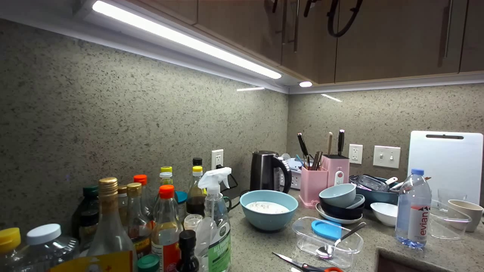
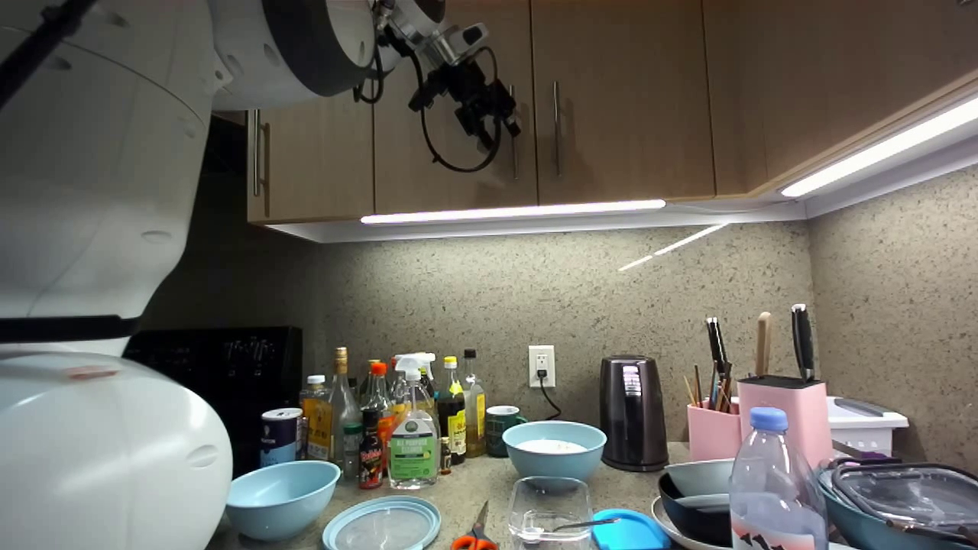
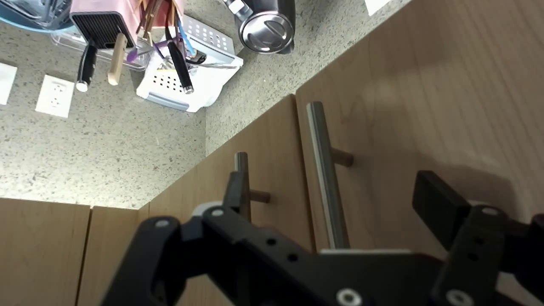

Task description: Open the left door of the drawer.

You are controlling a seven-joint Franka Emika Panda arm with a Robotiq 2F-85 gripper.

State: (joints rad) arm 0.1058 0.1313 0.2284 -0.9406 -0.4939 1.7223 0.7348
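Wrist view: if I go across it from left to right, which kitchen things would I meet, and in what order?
White wall plate, cut off by the picture's edge → wall outlet → pink knife block → white basket → kettle → left door's bar handle.

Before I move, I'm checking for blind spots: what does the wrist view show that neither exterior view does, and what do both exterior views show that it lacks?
Only the wrist view: the full round face of the lid on the electric kettle, and a purple utensil near the white basket.

Only the exterior views: the all-purpose cleaner spray bottle, the Evian water bottle and the orange-handled scissors.

Shared by all: the shut left door with its slim bar handle, the pink knife block, the kettle itself and the basket.
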